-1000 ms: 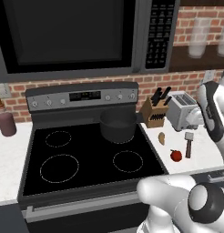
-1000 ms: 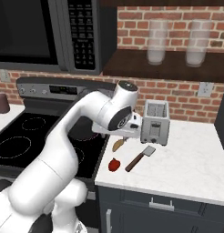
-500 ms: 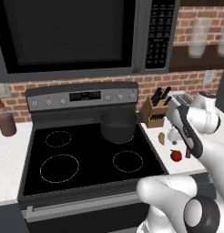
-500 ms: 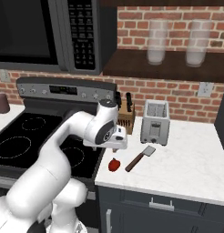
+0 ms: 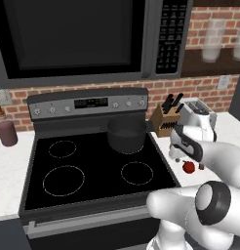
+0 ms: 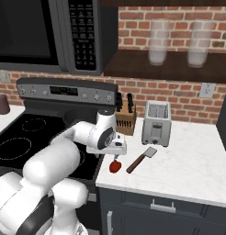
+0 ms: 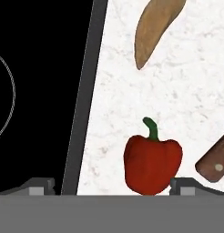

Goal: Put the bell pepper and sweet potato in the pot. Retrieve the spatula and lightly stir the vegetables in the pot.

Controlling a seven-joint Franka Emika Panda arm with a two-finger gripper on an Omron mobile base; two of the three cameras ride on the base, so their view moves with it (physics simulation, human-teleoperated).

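Right base view shows the arm bent low over the white counter [image 6: 188, 151], wrist turned down, the gripper [image 6: 115, 153] just above the bell pepper [image 6: 115, 166]. Its jaws stand spread wide, holding nothing. The bell pepper sits beside the stove edge, near the sweet potato [image 7: 155, 27] and spatula [image 6: 141, 159]; the pot [image 5: 127, 134] rests on the rear burner.
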